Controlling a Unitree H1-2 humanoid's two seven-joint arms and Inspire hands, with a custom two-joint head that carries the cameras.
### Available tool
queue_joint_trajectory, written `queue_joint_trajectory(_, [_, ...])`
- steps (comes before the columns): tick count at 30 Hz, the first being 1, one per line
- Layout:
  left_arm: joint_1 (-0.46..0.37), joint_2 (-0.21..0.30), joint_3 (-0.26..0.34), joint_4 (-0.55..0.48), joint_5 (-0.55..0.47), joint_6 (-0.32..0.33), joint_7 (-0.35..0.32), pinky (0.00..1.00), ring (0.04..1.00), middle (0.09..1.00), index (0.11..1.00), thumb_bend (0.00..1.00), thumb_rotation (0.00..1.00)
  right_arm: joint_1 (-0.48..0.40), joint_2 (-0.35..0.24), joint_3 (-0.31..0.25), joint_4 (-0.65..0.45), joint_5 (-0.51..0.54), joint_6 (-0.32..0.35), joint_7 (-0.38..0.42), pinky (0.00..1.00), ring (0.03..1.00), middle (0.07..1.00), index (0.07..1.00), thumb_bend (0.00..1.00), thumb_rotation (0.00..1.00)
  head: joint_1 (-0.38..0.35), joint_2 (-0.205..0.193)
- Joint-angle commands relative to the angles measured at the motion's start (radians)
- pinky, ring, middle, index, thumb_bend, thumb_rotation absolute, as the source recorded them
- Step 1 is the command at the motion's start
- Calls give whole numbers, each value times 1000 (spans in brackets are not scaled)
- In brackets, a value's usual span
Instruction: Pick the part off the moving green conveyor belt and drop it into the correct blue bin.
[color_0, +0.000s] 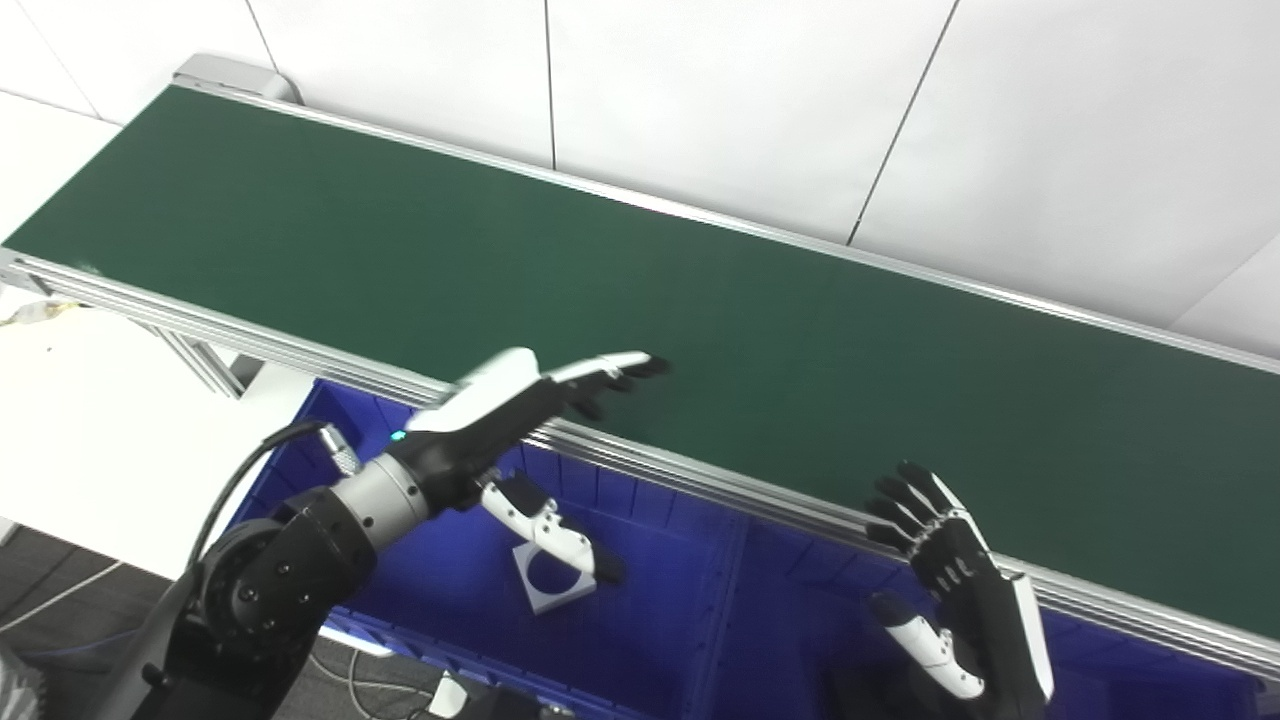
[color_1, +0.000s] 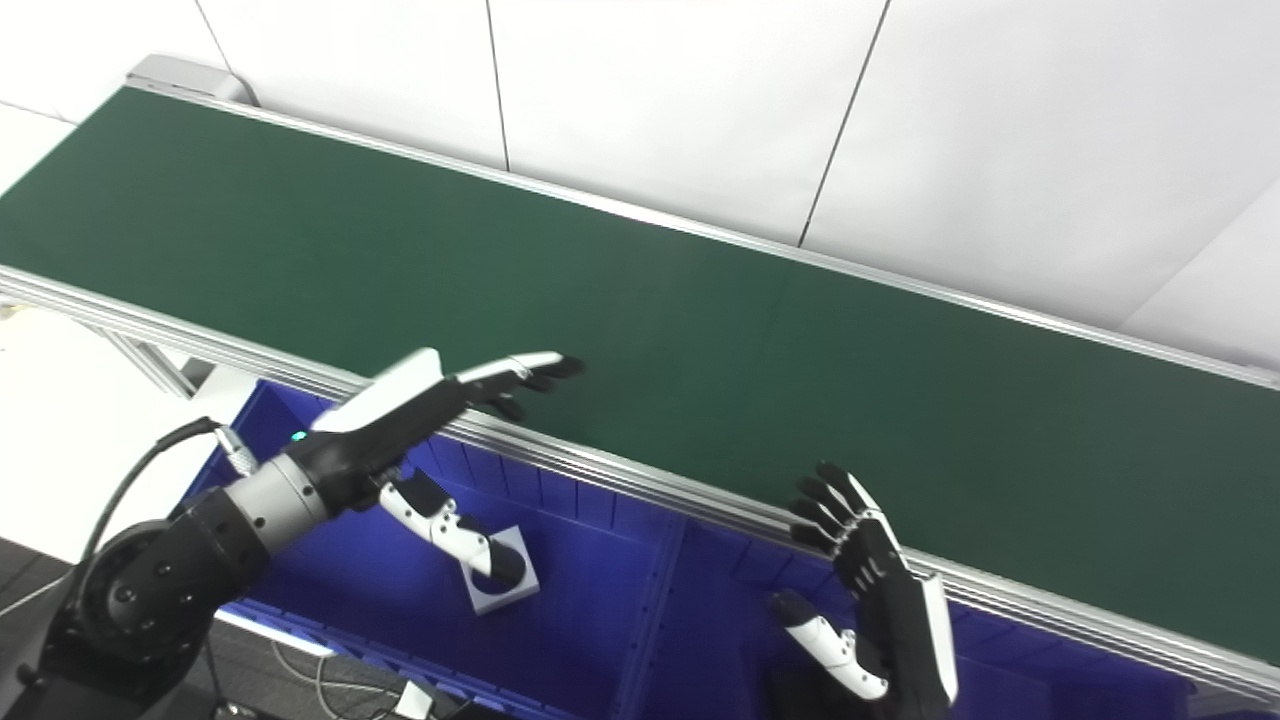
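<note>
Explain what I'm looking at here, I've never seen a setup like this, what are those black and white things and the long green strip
These are two pictures from cameras side by side on a humanoid robot's head, so both show one scene from slightly different spots. The long green strip is a conveyor belt with metal rails; no part shows on it right now. The black and white things are the robot's own hands. The left robot hand reaches out flat over the belt's near edge, open and holding nothing. The right robot hand is raised near the rail, fingers spread, also empty. Below the belt sit blue bins. In the left one lies a white square part with a round hole.
</note>
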Motion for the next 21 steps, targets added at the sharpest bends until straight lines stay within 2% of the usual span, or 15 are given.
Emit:
queue_joint_trajectory(1, [-22,1,-5,9,-70,-29,9,848,927,945,941,990,410,-3,9,2,-15,-4,-19,-5,735,796,827,872,813,569,-10,-6])
queue_joint_trajectory(7, [-25,-56,-22,112,-221,-93,32,864,911,934,930,1000,395,0,26,14,-3,-23,-27,-13,739,798,828,874,822,571,-56,-21])
queue_joint_trajectory(14, [-34,-170,-54,308,-385,-184,43,866,876,883,904,1000,357,10,42,27,-3,-39,-31,-23,730,800,836,883,804,628,-150,-29])
queue_joint_trajectory(17, [-43,-207,-68,422,-394,-248,48,850,871,883,898,1000,390,16,51,36,-6,-59,-28,-30,732,805,840,885,804,637,-185,-30])
queue_joint_trajectory(20, [-48,-207,-70,504,-395,-299,46,848,869,883,892,1000,402,20,61,47,-4,-73,-30,-40,737,811,844,887,812,633,-248,-34])
queue_joint_trajectory(21, [-52,-203,-67,527,-400,-312,41,846,869,883,891,1000,404,20,63,51,-2,-74,-29,-41,740,813,846,888,813,628,-248,-34])
